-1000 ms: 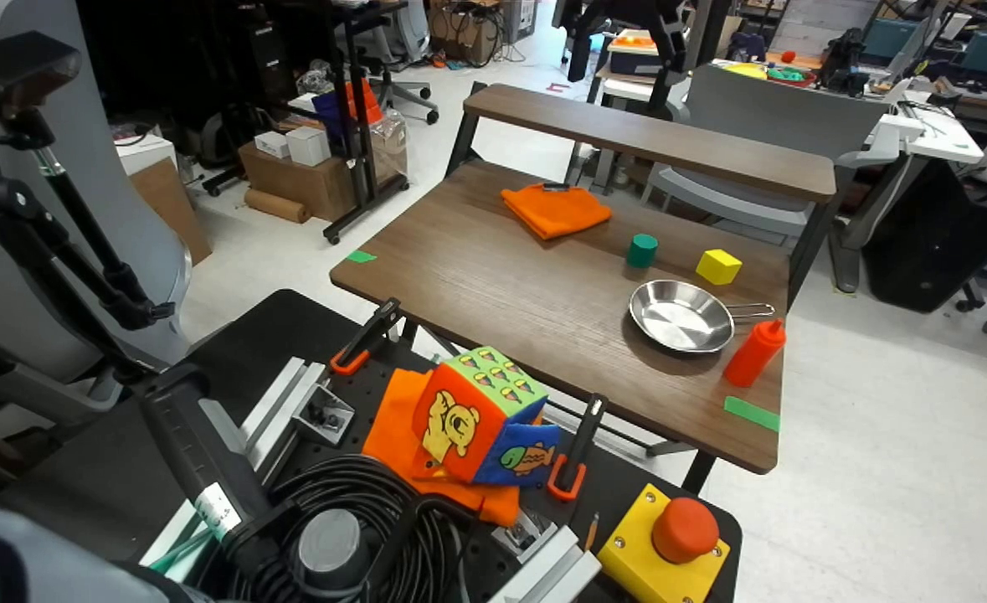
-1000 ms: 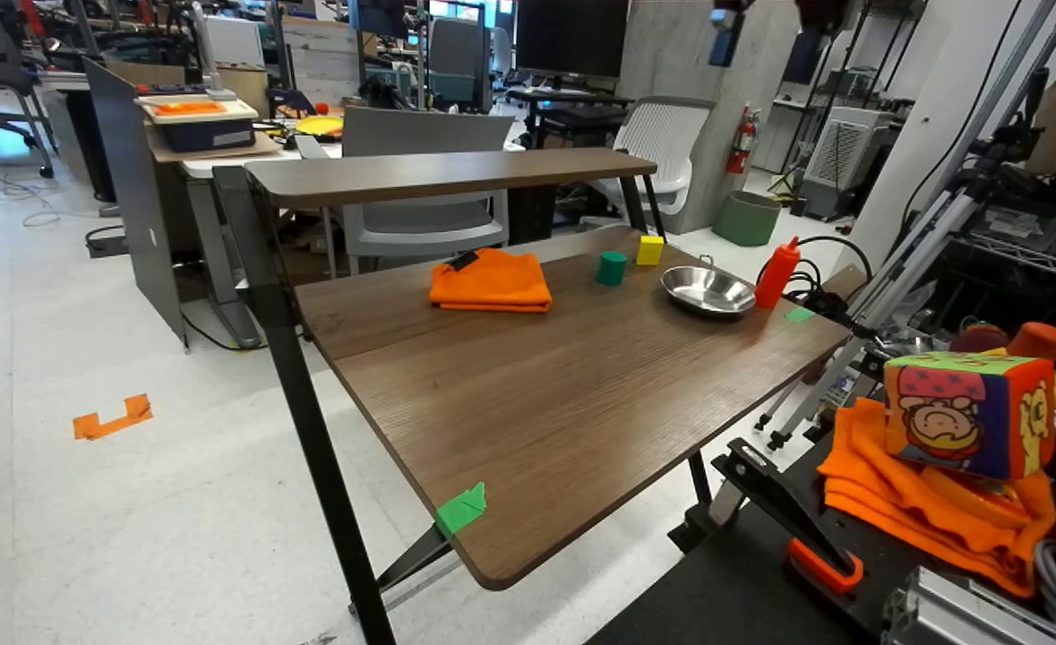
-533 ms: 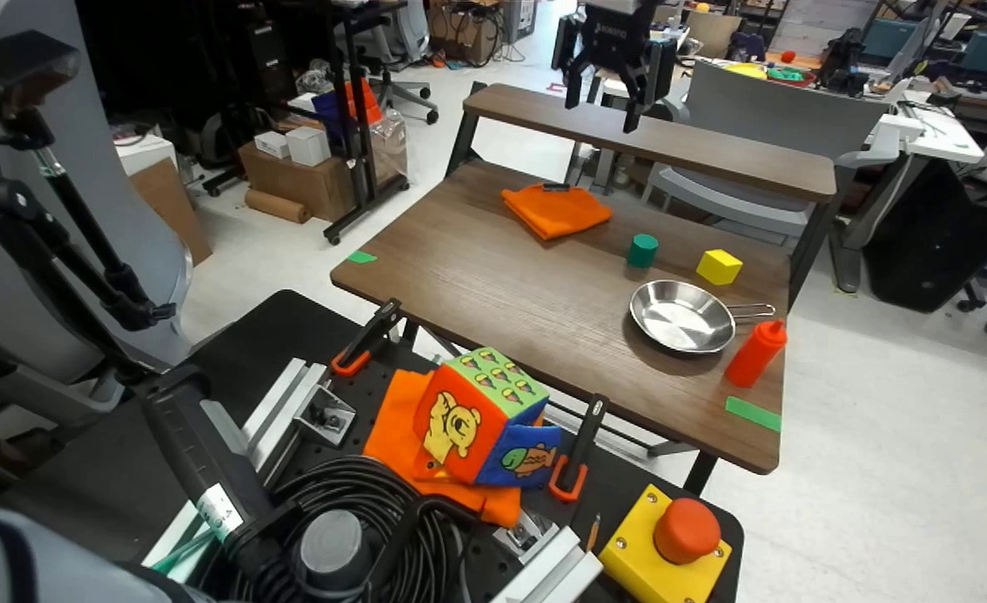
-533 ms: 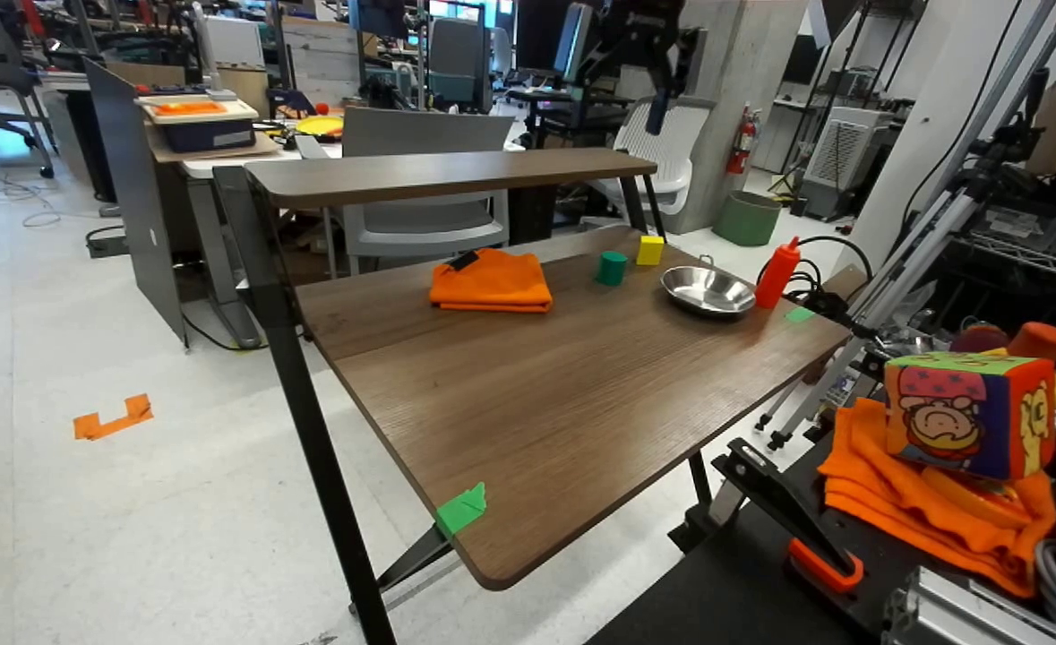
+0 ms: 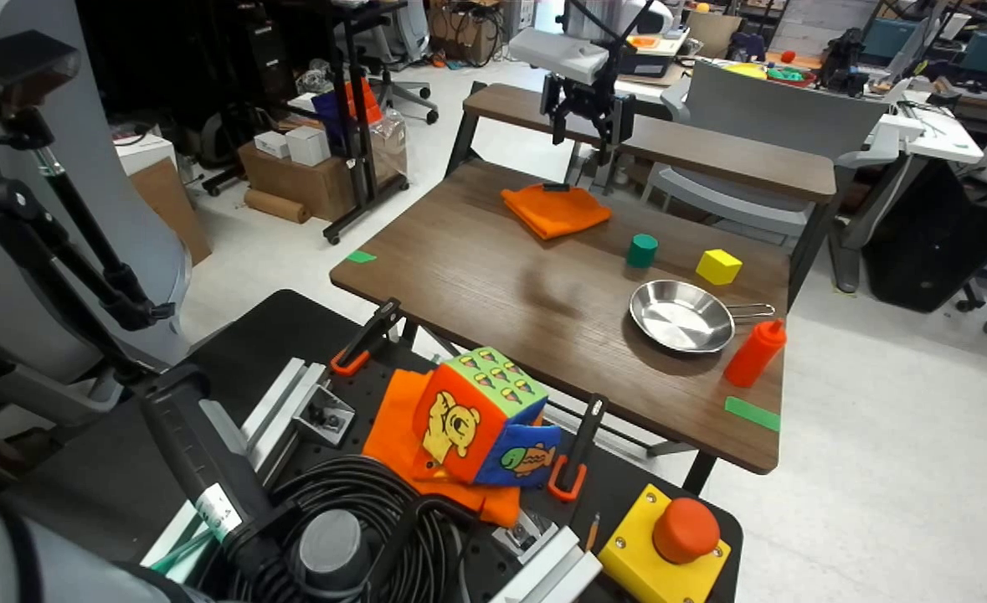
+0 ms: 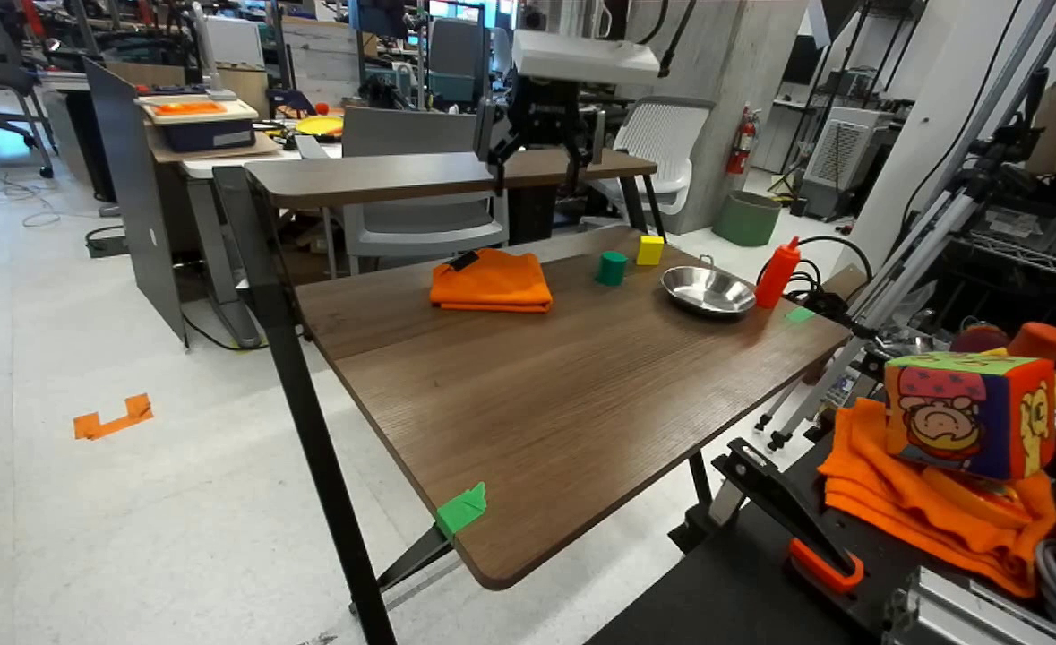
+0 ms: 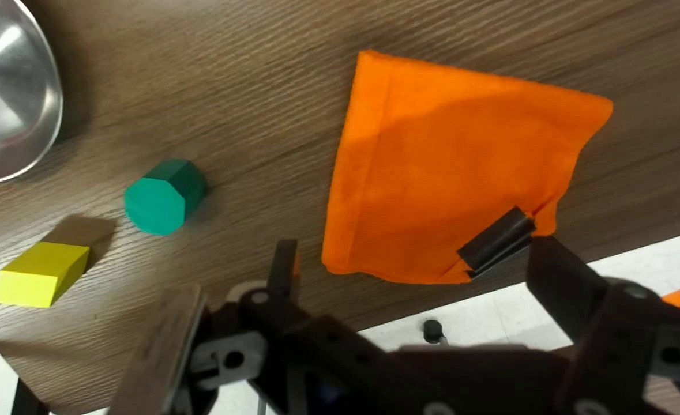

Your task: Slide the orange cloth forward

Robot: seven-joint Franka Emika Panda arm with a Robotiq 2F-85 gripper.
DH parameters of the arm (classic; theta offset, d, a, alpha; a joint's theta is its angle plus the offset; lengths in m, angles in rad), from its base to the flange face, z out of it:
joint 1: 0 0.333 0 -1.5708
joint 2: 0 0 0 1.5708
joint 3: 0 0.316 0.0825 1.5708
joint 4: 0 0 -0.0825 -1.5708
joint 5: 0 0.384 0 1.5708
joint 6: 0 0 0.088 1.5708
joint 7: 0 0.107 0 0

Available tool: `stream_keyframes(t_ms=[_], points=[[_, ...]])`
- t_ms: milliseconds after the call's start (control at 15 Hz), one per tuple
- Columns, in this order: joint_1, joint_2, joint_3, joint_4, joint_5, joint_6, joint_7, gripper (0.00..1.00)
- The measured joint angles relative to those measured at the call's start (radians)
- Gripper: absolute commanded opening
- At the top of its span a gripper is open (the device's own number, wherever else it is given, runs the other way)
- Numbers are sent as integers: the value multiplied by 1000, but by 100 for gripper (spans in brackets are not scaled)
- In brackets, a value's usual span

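The cloth (image 7: 449, 173) lies folded on a table (image 5: 460, 260), a clip (image 7: 498, 239) at its edge, near the side where a shelf (image 5: 711, 146) runs. The gripper (image 6: 536, 179) hangs over the table with jaws spread wide, apart from the cloth. Near the cloth stands a cylinder (image 7: 161, 202); past it are a block (image 7: 40, 274) and a pan (image 5: 681, 318) with a bottle (image 5: 755, 356) just beside. In an exterior view's foreground, a toy cube (image 5: 480, 419) rests on fabric (image 5: 393, 414).

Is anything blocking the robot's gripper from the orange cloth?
Nothing visible stands between the open gripper and the orange cloth. A black clip sits on its edge; the green block stands off aside.
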State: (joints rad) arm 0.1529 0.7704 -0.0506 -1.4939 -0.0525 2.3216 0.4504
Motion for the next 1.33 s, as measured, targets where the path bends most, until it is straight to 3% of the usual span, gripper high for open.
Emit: stream_keyframes(t_ms=[800, 1333], points=[[14, 379, 1, 436, 5, -206, -17, 100], [13, 492, 31, 573, 16, -365, -156, 100]])
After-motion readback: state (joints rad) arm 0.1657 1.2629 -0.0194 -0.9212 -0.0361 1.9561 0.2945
